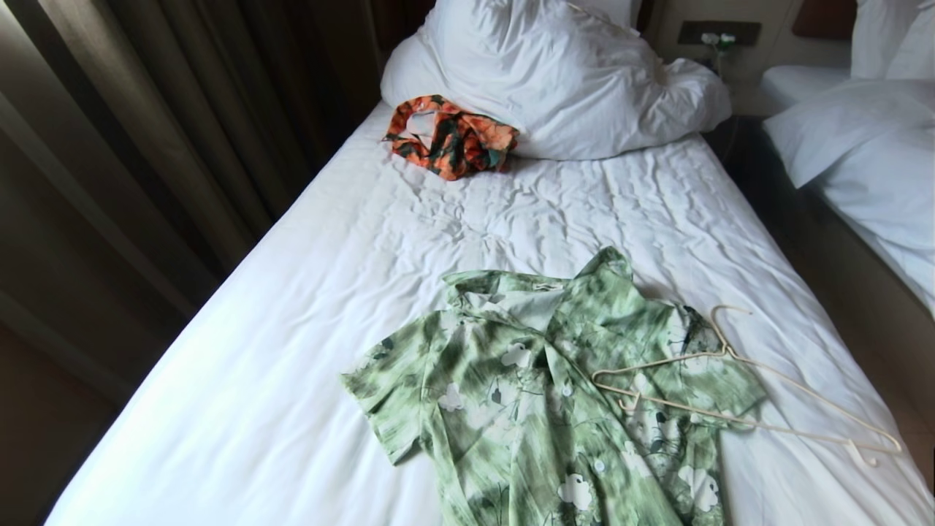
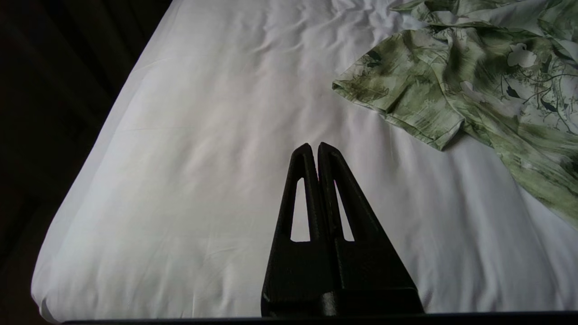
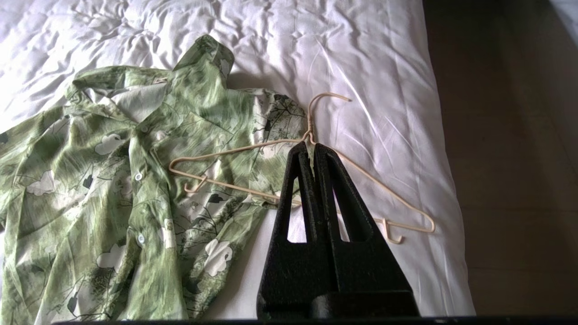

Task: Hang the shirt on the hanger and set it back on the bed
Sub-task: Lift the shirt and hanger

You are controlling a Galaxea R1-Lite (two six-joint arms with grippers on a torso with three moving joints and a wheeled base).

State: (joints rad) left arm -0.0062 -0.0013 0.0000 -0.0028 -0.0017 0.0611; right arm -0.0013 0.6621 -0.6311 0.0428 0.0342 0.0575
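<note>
Lying crosswise on the shirt's [image 3: 135, 180] sleeve, the hanger [image 3: 253, 146] is nearest the right gripper [image 3: 313, 146], whose fingers are closed and empty.

The streaky green-and-white collared shirt [image 1: 540, 394] runs off the head view's near edge, its hem unseen. The black right gripper [image 3: 312, 145] hides part of the thin cream plastic hanger [image 3: 253, 146]. The crumpled orange-and-dark-green garment [image 1: 451, 136] shows no readable shape.
</note>
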